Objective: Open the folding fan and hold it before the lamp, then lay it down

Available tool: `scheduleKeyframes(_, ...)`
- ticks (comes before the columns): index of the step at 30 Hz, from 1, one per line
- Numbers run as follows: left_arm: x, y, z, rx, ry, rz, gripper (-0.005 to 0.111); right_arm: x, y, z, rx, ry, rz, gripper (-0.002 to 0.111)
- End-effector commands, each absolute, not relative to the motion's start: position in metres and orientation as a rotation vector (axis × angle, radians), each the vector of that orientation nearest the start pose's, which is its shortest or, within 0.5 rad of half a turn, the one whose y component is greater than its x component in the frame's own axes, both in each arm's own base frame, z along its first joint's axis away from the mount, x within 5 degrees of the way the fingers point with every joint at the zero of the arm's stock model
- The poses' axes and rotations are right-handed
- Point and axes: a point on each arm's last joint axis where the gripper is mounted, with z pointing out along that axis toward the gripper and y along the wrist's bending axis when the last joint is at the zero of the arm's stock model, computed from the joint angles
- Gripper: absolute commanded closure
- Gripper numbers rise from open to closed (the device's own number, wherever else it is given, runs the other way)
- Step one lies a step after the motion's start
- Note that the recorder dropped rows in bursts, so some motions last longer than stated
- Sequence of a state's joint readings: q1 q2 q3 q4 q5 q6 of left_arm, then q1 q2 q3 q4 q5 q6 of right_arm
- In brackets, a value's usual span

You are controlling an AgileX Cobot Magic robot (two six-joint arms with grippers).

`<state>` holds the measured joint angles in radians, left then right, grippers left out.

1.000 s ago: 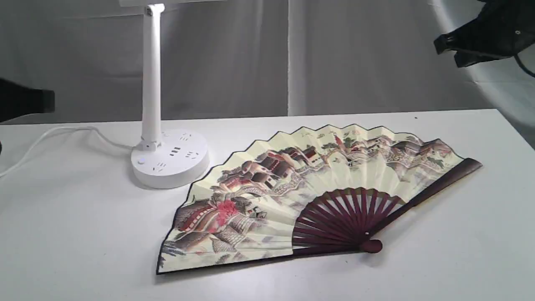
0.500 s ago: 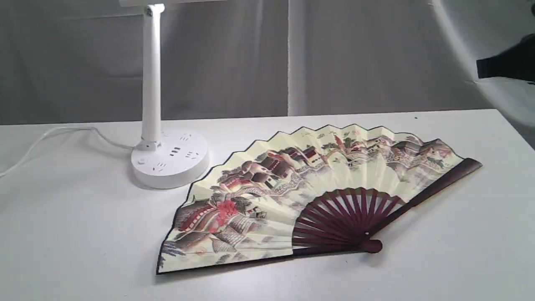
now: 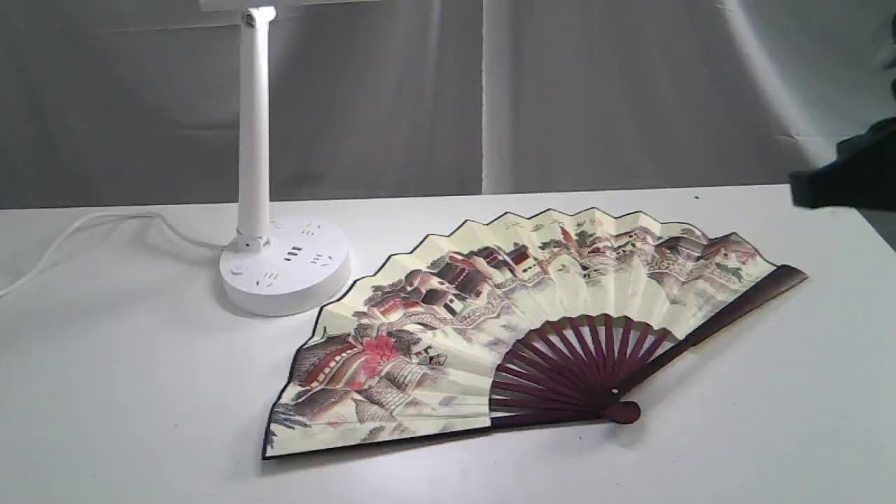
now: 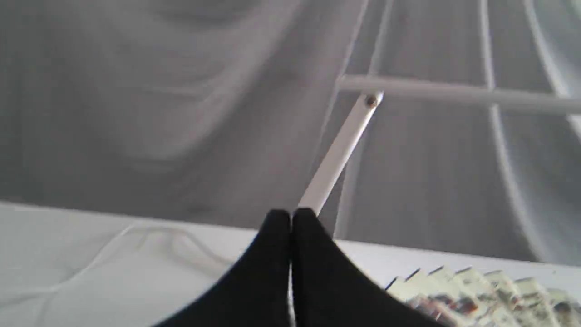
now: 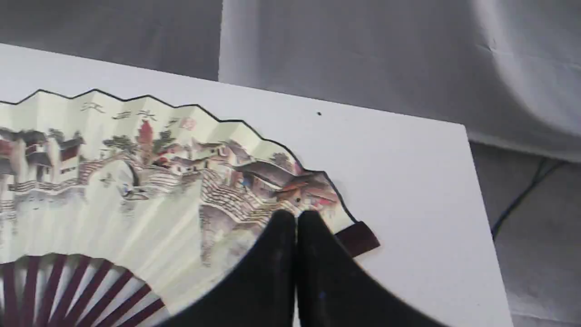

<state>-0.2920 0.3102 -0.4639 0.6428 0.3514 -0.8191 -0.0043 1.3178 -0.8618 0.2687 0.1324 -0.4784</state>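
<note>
The lamp loses its head to the exterior view's top edge; its cord runs off the left edge. The right gripper is a blurred dark shape cut by the right edge. In the left wrist view the left gripper hides the lamp's base, and the folding fan shows only a blurred corner.

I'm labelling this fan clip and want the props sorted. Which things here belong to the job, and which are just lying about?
Belong to the job:
folding fan, spread open, flat on the table
lamp, standing beside it

Just there:
white cord trailing from the lamp
grey curtain behind
</note>
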Motion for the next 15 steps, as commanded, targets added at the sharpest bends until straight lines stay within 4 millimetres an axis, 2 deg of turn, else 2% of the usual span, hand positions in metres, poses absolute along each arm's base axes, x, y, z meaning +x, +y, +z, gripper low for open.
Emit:
scheduleKeyframes(1,0.053,-0.001,0.317,-0.044,1.477,-0.269,0.107,0.263,0.021,0.288,-0.261,1.922,-0.087,0.108)
scheduleKeyframes(4,0.043,0.003,0.307,-0.056,1.441,-0.276,0.107,0.234,0.037,0.287,-0.287,1.872,-0.013,0.108)
scheduleKeyframes(7,0.037,0.004,0.304,-0.056,1.413,-0.283,0.107,0.203,0.044,0.28,-0.33,1.886,0.048,0.108)
scheduleKeyframes(11,0.036,0.005,0.304,-0.057,1.404,-0.284,0.107,0.165,0.04,0.268,-0.319,1.904,0.101,0.108)
scheduleKeyframes(15,0.036,0.006,0.303,-0.068,1.42,-0.275,0.107,0.131,0.033,0.266,-0.266,1.849,0.16,0.108)
